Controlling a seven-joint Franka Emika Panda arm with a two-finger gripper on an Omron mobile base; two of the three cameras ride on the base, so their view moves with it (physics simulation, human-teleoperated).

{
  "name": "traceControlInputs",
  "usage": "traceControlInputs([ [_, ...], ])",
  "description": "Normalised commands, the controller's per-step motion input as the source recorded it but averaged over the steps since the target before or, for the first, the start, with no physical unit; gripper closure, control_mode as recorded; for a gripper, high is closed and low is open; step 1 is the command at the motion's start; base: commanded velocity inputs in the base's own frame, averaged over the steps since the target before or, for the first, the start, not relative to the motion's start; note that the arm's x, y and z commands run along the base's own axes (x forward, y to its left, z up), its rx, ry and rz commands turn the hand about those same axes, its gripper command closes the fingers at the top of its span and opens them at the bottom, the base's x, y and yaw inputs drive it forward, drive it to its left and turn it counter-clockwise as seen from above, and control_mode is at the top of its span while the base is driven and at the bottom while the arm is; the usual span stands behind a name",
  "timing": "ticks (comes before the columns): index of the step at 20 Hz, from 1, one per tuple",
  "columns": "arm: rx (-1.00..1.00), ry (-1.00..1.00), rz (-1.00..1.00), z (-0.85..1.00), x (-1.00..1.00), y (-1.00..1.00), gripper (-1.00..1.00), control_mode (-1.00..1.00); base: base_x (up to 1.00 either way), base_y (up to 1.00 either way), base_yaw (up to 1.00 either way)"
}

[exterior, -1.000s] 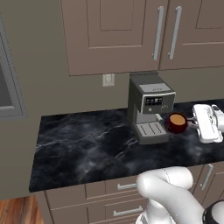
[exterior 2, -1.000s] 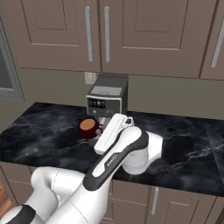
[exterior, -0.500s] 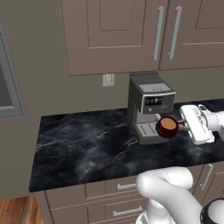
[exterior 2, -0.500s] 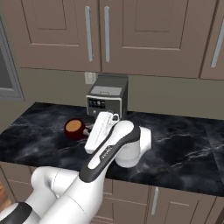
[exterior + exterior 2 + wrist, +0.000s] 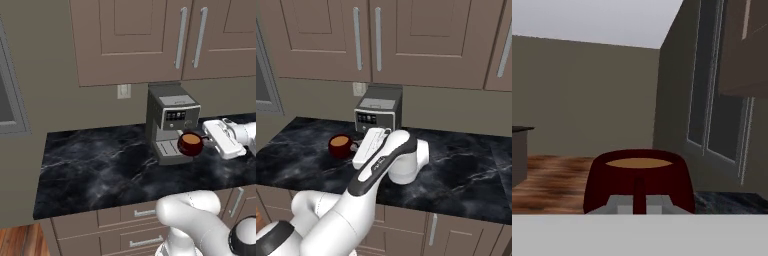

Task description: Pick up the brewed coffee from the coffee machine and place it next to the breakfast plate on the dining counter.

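While the brewed coffee hangs upright in the air in front of the coffee machine, off its drip tray, the gripper grasps it by the handle from the mug's 3 o'clock side in the left base view. The hand view shows the liquid level; the right base view shows the mug clear above the counter.
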Motion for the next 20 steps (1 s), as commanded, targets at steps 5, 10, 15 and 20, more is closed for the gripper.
traceControlInputs([
  [5, 0.0, 0.0, 0.0, 0.0, 0.0, 0.0, 1.0, 1.0, -0.18, 0.2, 0.01],
  [10, 0.0, 0.0, 0.0, 0.0, 0.0, 0.0, 1.0, 1.0, -0.49, 0.48, 0.08],
  [15, 0.0, 0.0, 0.0, 0.0, 0.0, 0.0, 1.0, 1.0, -0.71, 0.6, 0.27],
  [20, 0.0, 0.0, 0.0, 0.0, 0.0, 0.0, 1.0, 1.0, -0.35, 0.41, 0.72],
])
